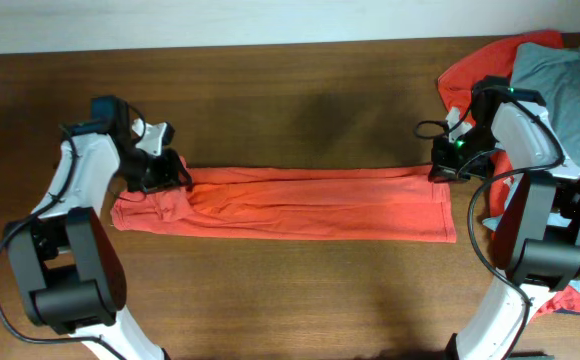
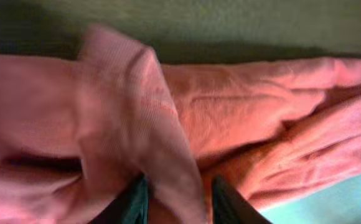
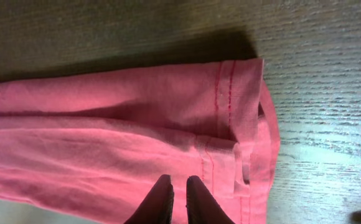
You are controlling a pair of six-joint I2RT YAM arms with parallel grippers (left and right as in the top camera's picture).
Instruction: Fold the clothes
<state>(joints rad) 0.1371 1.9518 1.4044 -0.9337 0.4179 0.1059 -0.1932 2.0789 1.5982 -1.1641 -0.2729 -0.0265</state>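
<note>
Orange-red T-shirt (image 1: 290,203) cloth sits pinched in our left gripper (image 2: 174,200). Our right gripper (image 3: 179,200) hangs over the hem, jaws nearly meeting, and we cannot tell whether it grips. The shirt stretches as a long band across the dark wooden table (image 1: 290,295), with a white wall (image 1: 170,20) beyond.

No text, label, brand, number or sign can be read in any view (overhead or either wrist camera). No legible marking is presented on the orange-red T-shirt (image 1: 290,203).
</note>
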